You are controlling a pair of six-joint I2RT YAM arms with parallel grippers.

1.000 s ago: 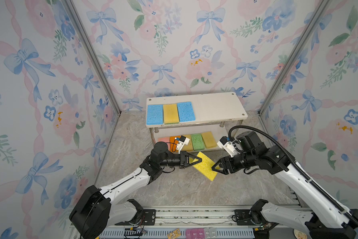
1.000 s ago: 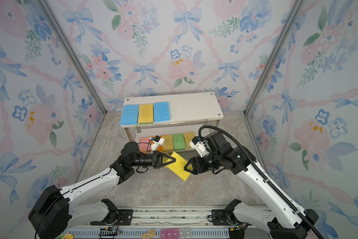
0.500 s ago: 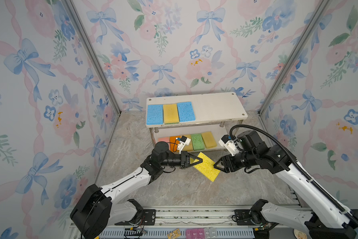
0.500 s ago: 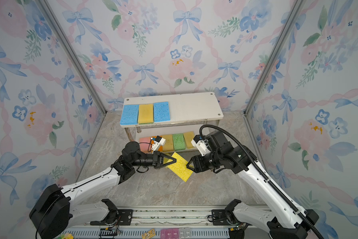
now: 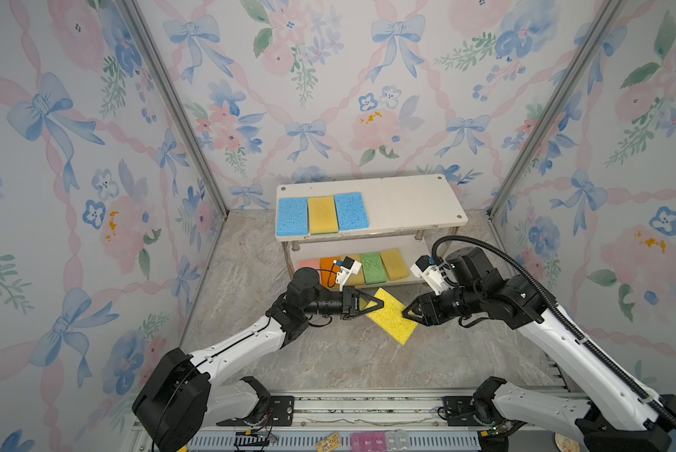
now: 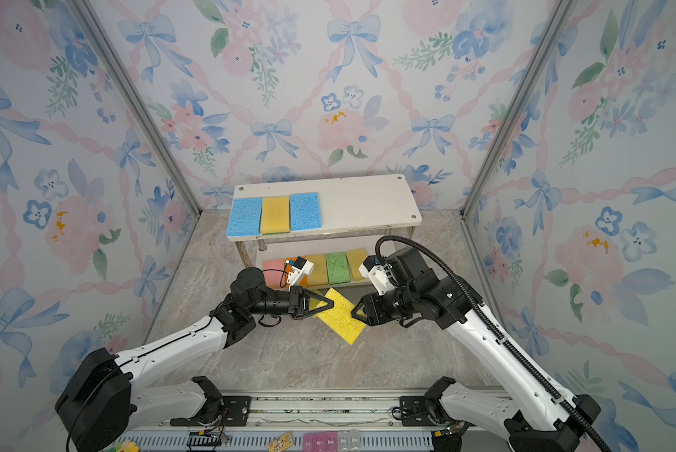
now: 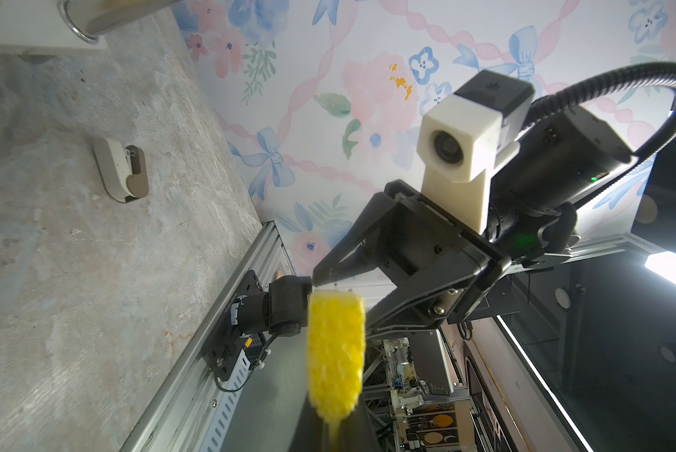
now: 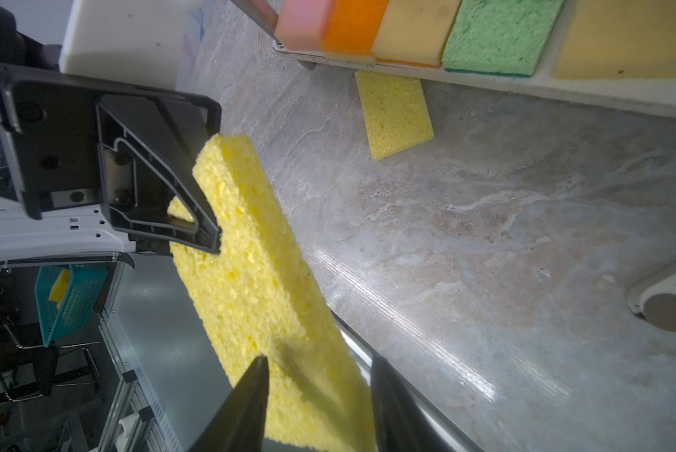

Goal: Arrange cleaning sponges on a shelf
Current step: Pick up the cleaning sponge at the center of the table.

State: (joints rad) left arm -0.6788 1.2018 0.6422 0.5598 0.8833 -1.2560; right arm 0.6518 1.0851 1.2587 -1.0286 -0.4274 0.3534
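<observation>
Clamped bright yellow sponge [image 5: 391,321] by one edge in left gripper [image 5: 380,304], aloft over open floor [image 5: 328,352] before the shelf [image 5: 367,231]. Straddled opposite edge with right gripper [image 5: 405,313] narrowly parted, grip impossible to tell. Showed bare top board [image 5: 407,203] beside top-tier sponges [image 5: 322,213].

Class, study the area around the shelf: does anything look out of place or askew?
Yes. A bright yellow sponge lies askew on the table, with one end hidden beneath the shelf's lower board instead of resting on it. A small grey clip also lies loose on the table.
</observation>
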